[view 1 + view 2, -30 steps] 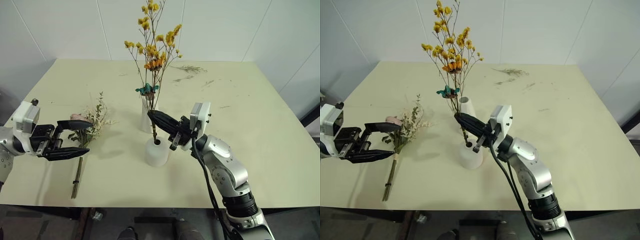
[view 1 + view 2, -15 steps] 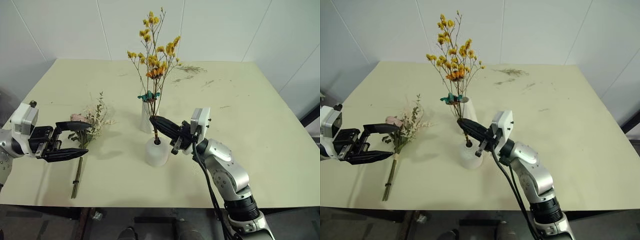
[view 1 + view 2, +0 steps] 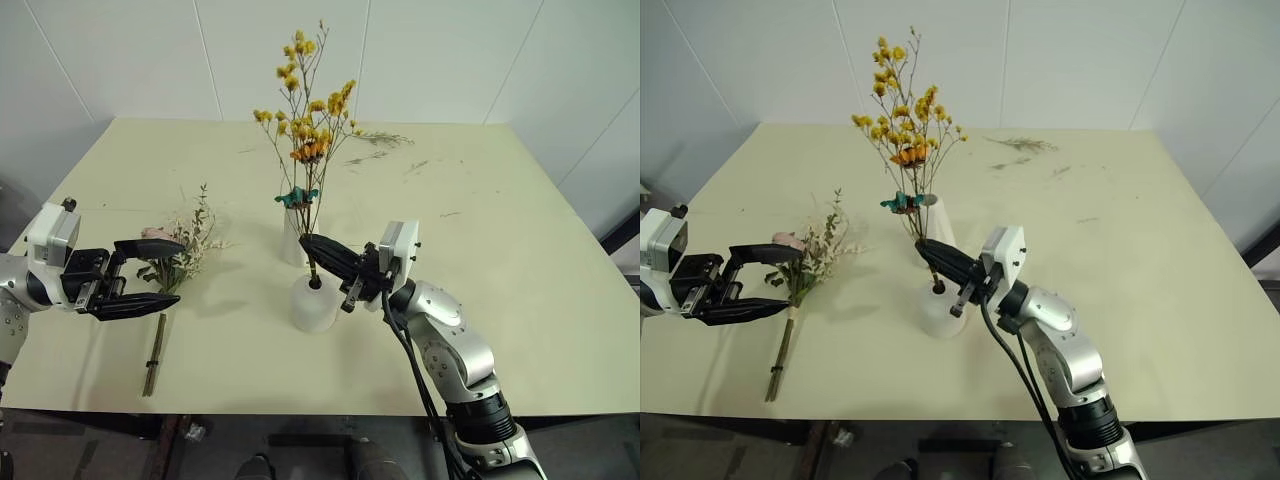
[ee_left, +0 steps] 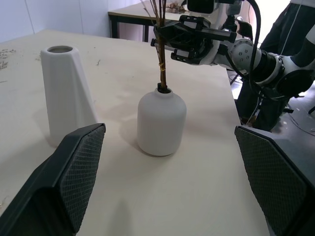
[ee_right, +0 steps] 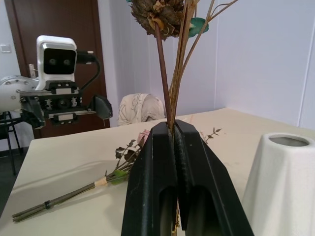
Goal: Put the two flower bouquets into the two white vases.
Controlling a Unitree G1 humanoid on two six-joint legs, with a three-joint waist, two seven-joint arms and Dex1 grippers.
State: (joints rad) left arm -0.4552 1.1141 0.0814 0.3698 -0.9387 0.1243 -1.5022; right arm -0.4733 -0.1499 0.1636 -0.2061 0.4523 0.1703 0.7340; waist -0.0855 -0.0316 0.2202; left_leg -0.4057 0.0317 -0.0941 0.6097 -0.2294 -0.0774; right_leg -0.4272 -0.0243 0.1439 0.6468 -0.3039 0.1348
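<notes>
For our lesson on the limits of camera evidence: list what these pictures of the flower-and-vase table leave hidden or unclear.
- How deep the yellow bouquet's stems reach inside the short vase: the opaque wall hides it, every view.
- The stems at the grip: covered by the right tool in the right wrist view.
- The tall vase's base: partly behind the right tool in the eye views.
- The rose bouquet's binding: too small, eye views.
</notes>
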